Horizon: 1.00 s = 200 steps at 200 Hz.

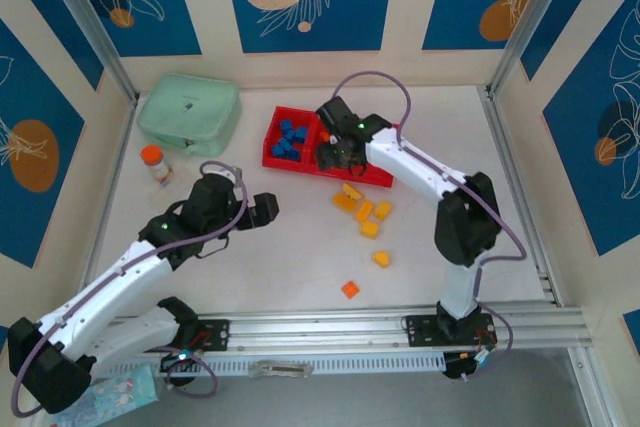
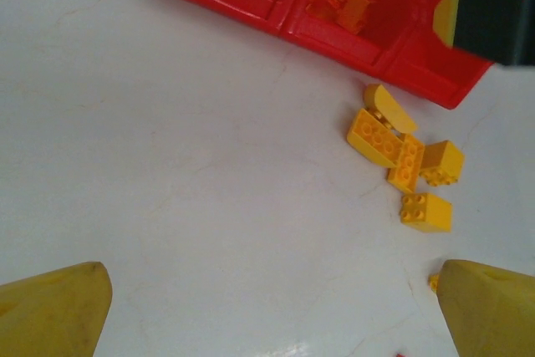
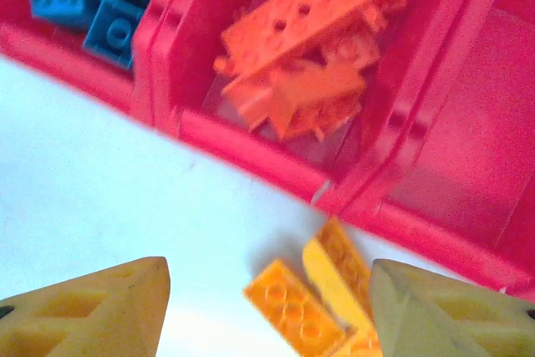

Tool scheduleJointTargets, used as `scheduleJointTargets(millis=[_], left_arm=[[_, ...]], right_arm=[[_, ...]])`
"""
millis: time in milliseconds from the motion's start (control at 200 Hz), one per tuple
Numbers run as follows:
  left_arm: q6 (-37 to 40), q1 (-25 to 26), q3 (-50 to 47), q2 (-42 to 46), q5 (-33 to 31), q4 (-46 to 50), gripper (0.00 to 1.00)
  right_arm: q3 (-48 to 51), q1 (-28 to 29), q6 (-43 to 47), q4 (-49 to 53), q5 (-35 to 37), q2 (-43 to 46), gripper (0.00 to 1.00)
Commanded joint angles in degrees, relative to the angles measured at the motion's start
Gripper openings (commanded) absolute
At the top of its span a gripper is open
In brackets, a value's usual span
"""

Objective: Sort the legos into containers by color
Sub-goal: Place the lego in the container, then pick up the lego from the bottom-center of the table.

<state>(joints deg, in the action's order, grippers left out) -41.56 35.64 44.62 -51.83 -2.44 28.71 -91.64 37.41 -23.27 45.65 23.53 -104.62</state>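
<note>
**Operator:** Where do my hands stand?

**Spotter:** Your right gripper (image 3: 272, 303) hangs over the near wall of the red tray (image 1: 310, 169), at its middle compartment. Its fingers are apart with nothing between them. Your left gripper (image 2: 272, 311) is spread wide and empty too, well out in front of the tray's left end.

**Operator:** And the pieces?

**Spotter:** Blue legos (image 1: 288, 139) lie in the tray's left compartment and orange legos (image 3: 309, 64) in the middle one. A cluster of yellow legos (image 2: 401, 165) sits on the table (image 2: 167, 190) just in front of the tray's right half, with several touching. Another yellow piece (image 1: 381, 258) and a lone orange piece (image 1: 350, 289) lie farther out from the tray.

**Operator:** How will they handle?

**Spotter:** I'd judge them light, rigid, slick plastic, so they'll skate if you nudge them. Pinch a block across its two flat side walls, not over the studs or a sloped face. Start with the block at the cluster's outer edge, where your fingers have room.
</note>
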Motion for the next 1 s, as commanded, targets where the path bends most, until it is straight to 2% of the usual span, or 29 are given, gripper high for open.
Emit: scheduleJointTargets(millis=[0,190,325,470,620,750,995], left_arm=[[1.6,-0.4,-1.9,2.5,4.4,0.6,0.99],[1.8,1.1,-6.8,6.5,6.6,-1.2,0.99],[0.5,4.2,-10.5,8.9,7.3,-3.9,0.99],[0.5,9.7,-12.6,9.4,4.5,-5.1,0.99],[0.1,13.3,-14.3,8.9,2.5,-7.1,0.99],[-0.8,14.5,-15.5,9.1,2.0,-8.7,0.99],[-1.6,14.8,-15.9,9.2,0.7,-8.5,0.99]], right_arm=[[7.0,2.8,-1.9,2.4,-2.1,5.7,0.67],[19.7,9.2,-5.9,5.6,-4.8,14.1,0.71],[26.3,14.8,-8.8,8.1,-5.6,17.4,0.74],[32.6,21.0,-14.3,8.0,-6.9,20.7,0.76],[36.5,27.7,-19.0,7.2,-7.2,20.2,0.76],[38.6,31.1,-21.5,5.3,-7.8,17.7,0.72],[40.9,32.0,-23.6,1.6,-7.6,14.4,0.6]])
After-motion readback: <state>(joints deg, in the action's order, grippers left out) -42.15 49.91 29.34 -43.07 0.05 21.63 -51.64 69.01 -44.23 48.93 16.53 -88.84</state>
